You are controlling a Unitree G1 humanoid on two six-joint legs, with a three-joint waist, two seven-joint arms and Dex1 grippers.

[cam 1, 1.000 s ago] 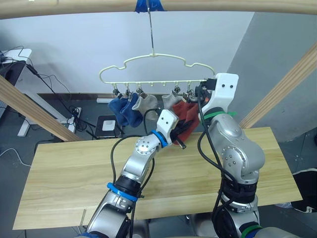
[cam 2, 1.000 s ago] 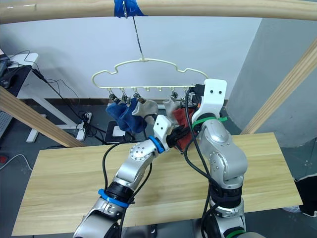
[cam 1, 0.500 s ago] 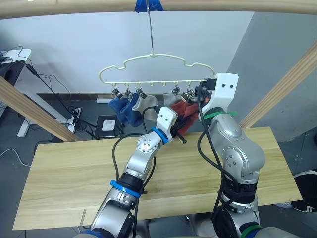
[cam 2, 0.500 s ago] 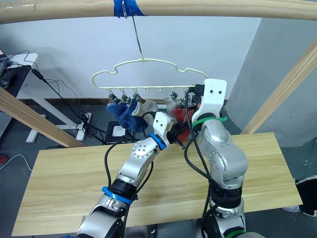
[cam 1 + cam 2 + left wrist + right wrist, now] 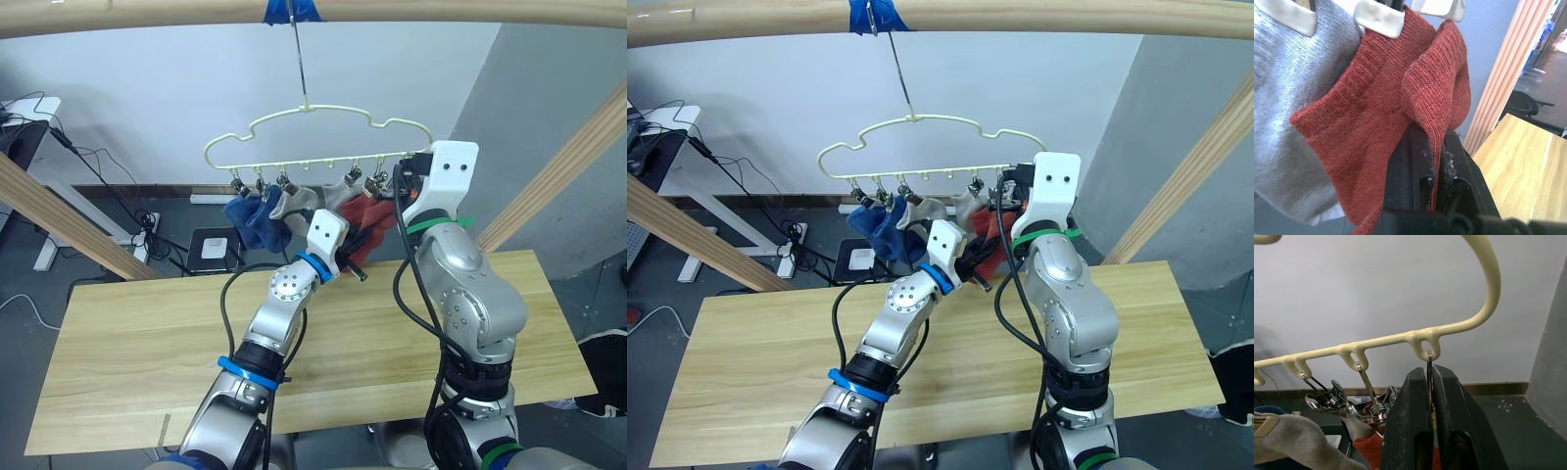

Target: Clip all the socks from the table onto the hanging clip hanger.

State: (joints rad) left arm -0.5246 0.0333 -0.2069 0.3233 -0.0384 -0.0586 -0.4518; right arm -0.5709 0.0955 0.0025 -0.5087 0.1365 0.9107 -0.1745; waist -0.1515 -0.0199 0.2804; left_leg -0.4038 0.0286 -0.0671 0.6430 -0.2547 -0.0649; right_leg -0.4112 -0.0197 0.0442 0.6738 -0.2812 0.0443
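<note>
The pale-yellow clip hanger [image 5: 313, 113] hangs by its hook from the taped rail. Two blue socks [image 5: 253, 217] and two grey socks [image 5: 299, 204] hang from its clips. A rust-red sock [image 5: 1352, 112] hangs clipped beside a grey sock [image 5: 1298, 98]. My left gripper [image 5: 1436, 134] is shut on a fold of a second red sock [image 5: 1444, 78], just below the hanger's right end. That sock's top edge reaches up to a clip, but I cannot tell whether the clip grips it. My right gripper [image 5: 1430, 374] is shut on the wire of the end clip [image 5: 1428, 363] under the hanger bar [image 5: 1376, 340].
The wooden table [image 5: 147, 333] lies below both arms. A thick wooden rail with blue tape [image 5: 291, 10] runs overhead. Slanted wooden beams stand at the left [image 5: 59, 220] and at the right [image 5: 558, 176]. Cables and a power strip lie on the floor behind.
The hanger has swung a little to the right with my right gripper. My left gripper has shifted slightly with the red sock, closer to the end clip.
</note>
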